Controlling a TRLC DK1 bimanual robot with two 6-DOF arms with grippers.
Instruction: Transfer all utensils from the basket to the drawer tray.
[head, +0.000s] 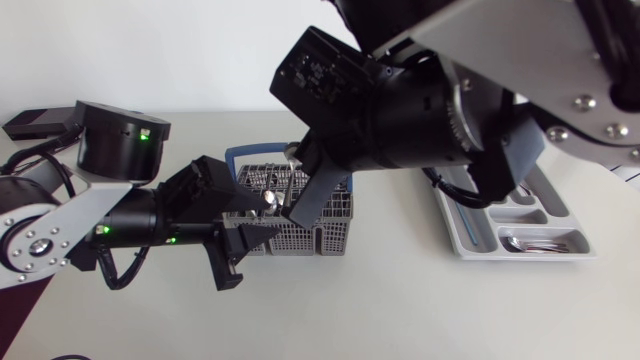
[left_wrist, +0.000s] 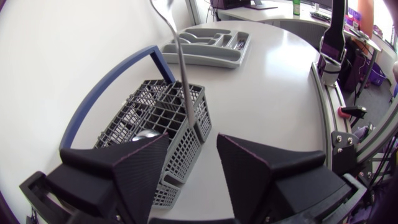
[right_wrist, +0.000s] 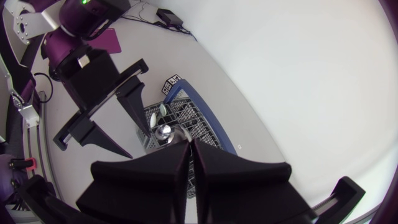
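**Utensil held upright over the basket**

The left end effector (left_wrist: 193, 137) hangs wide open with nothing in it. One finger is over the near corner of the basket (left_wrist: 183, 149), the other over bare bench (left_wrist: 267, 93) just beside it. The single grey mesh basket stands ahead of it, and its blue handle (left_wrist: 106, 87) arches across the top.

One of the utensils stands in the basket's far end. Its long axis is close to vertical, with the thin shaft rising straight up and the low end down among the mesh cells. The right end effector (right_wrist: 189, 143) comes down from above, closed almost to a slit on this shaft. A shiny rounded end (right_wrist: 163, 132) shows just ahead of its fingertips. The two end effectors are close together over the basket.

Well beyond the basket lies the one grey tray (left_wrist: 205, 59), its long compartments running crosswise. One compartment holds a few utensils (head: 545, 243), too small to count. From above, the bulky right arm (head: 420, 110) covers the basket's far side and part of the tray.
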